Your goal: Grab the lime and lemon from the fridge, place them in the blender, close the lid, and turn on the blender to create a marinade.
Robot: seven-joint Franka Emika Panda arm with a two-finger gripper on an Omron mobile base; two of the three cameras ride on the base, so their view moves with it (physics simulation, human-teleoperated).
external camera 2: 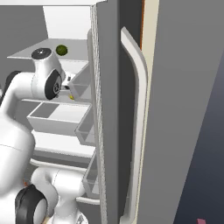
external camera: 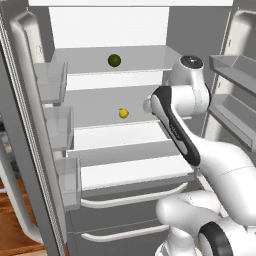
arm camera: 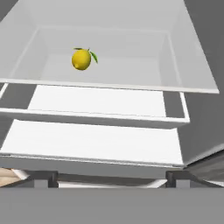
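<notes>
Fingers [arm camera: 111, 177] stand wide open and hold nothing, pointing into the open fridge [external camera: 175, 30] toward the lemon [arm camera: 82, 59], which lies well apart from them on a middle shelf [external camera: 115, 132]. I judge the step is the first pick, so the next move calls for reaching forward and a little to the left of the hand view until the lemon sits between the tips, then closing. Lime [external camera: 114, 60] lies alone on the shelf above, and the door bins [external camera: 60, 127] look empty.
</notes>
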